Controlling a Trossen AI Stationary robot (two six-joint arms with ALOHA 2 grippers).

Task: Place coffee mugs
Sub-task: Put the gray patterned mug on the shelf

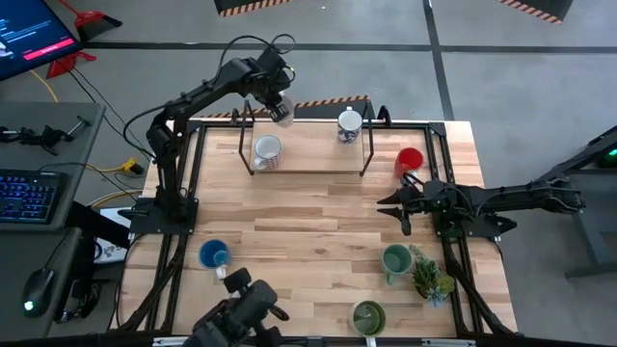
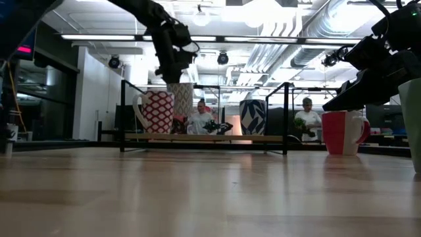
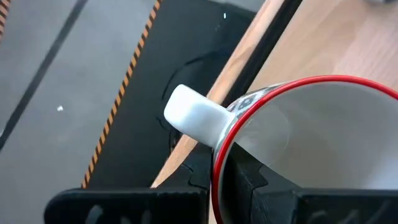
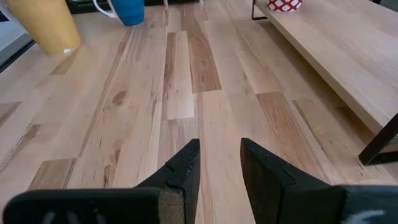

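My left gripper (image 1: pixel 278 100) hangs over the far left end of a low wooden shelf (image 1: pixel 308 159) and is shut on a white mug with a red rim (image 3: pixel 323 124). In the low view this mug (image 2: pixel 181 99) hangs clear above the shelf. Two patterned mugs stand on the shelf, a red-and-white one (image 1: pixel 267 151) and a blue-and-white one (image 1: pixel 349 125). A red mug (image 1: pixel 410 161), a blue mug (image 1: pixel 214 254), a teal mug (image 1: pixel 395 260) and an olive mug (image 1: pixel 367 316) stand on the table. My right gripper (image 1: pixel 400 207) is open and low over the table, just near of the red mug. My left gripper holds the mug by its rim (image 3: pixel 214 155), right beside the white handle (image 3: pixel 193 118). One finger (image 3: pixel 252 183) is inside the mug and the other (image 3: pixel 198 177) outside. The fingers come from above, pointing down. The mug hangs upright below them, lifted clear of the shelf.
A small spiky potted plant (image 1: pixel 431 278) stands next to the teal mug near the right edge. A yellow object (image 4: pixel 43 25) stands by the blue mug. Black frame rails (image 1: pixel 193 183) border the table. Bare wood (image 1: pixel 308 222) lies between the shelf and the near mugs.
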